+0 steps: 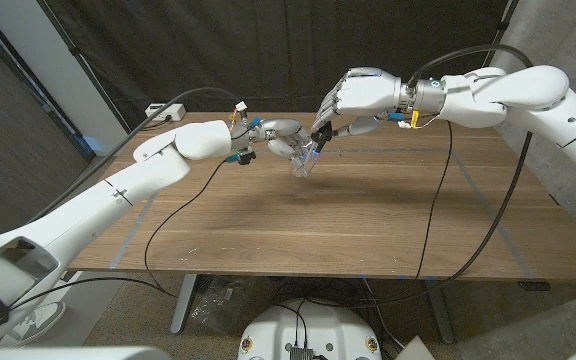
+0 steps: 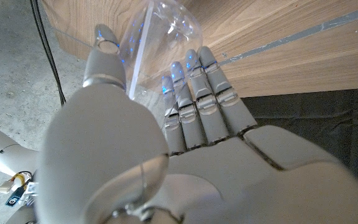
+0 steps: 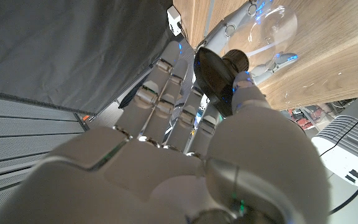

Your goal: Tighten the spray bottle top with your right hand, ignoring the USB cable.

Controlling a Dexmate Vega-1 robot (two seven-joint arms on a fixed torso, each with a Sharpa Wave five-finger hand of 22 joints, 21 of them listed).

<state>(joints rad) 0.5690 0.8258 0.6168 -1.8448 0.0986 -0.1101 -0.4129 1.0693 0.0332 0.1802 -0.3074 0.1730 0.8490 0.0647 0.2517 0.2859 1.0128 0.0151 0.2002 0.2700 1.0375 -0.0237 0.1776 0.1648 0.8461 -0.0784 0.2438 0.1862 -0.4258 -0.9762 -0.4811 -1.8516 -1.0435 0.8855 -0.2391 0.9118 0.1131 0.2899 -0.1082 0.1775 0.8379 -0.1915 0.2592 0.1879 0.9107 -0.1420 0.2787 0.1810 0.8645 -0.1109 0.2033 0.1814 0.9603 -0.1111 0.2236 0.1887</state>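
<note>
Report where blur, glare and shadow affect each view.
Head view: sharp, soft shadow on the table under the arms. Left wrist view: left hand blurred up close, glints on the clear bottle. Right wrist view: right hand soft, black spray top sharper.

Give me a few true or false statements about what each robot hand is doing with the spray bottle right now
1. The left hand holds the clear spray bottle. True.
2. The bottle stands upright on the table with no hand on it. False: it is held tilted above the wood, gripped by the left hand.
3. The right hand has its fingers on the black spray top. True.
4. The right hand rests flat on the table, away from the bottle. False: it is raised, right at the bottle's top.
5. The spray top is white. False: it is black.
</note>
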